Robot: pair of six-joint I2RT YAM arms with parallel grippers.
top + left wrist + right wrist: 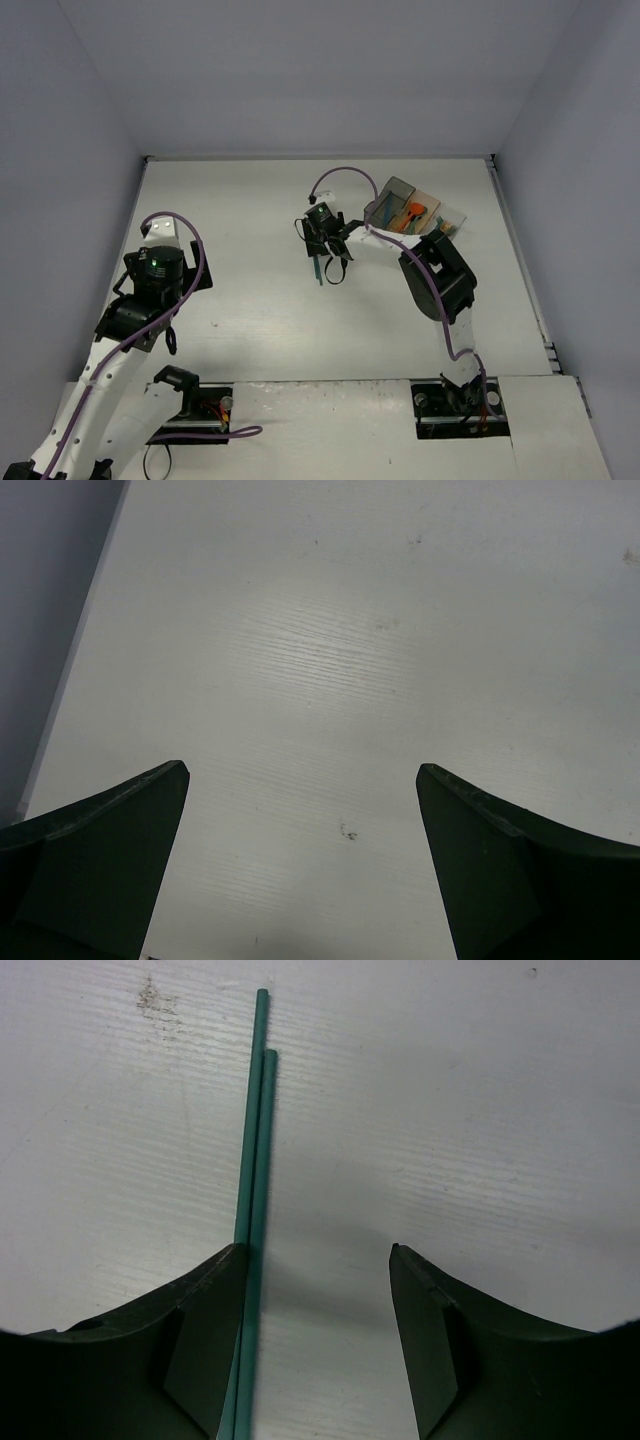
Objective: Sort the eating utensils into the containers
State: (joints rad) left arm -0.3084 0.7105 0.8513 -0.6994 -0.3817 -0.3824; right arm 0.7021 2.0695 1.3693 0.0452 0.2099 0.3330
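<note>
Two slim teal utensils (256, 1150) are lying side by side on the white desk (470, 1110), just inside the right arm's parted, empty fingers (195, 1340), seemingly needing a squeeze and carry to translucent bins (397, 186).

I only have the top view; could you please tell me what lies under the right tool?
Observer: Two teal handles lie side by side on the table.
Operator: Is it gripping them?
Observer: No. The right tool has its jaws apart; the handles run beside one finger, off-centre.
Operator: And the other arm?
Observer: The left tool is wide open, with only bare table between its fingers.
</note>
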